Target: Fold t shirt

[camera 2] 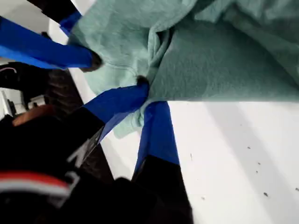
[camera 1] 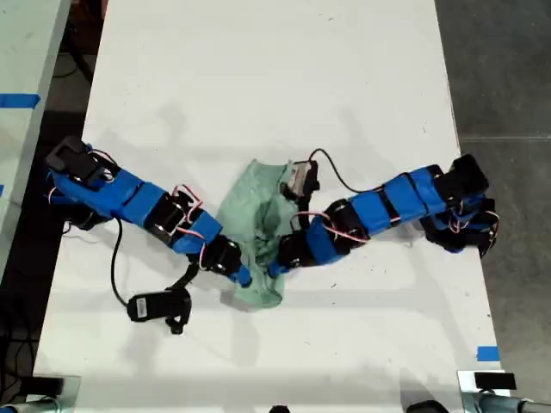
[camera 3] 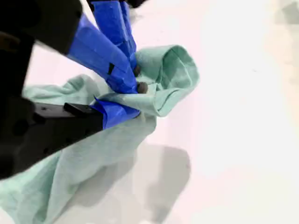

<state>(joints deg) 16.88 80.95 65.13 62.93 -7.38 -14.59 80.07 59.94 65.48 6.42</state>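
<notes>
The pale mint-green t shirt [camera 1: 250, 206] lies crumpled at mid-table, between two blue and black arms. My first gripper [camera 1: 245, 277] reaches in from the exterior view's left and is shut on the shirt's near edge. The first wrist view shows this gripper [camera 2: 142, 93] pinching a fold of the t shirt [camera 2: 224, 60]. My second gripper [camera 1: 277, 268] comes from the exterior view's right and is shut on the same edge, a finger's width away. Seen in the second wrist view, it [camera 3: 133, 100] clamps a bunched fold of the t shirt [camera 3: 173, 70].
The white table [camera 1: 258, 77] stretches far behind the shirt. A black cable [camera 1: 331, 168] loops over it beside the second arm. Blue tape [camera 1: 487, 353] marks the table's edge at the exterior view's lower right. Another surface [camera 1: 21, 52] stands at that view's left, beyond a gap.
</notes>
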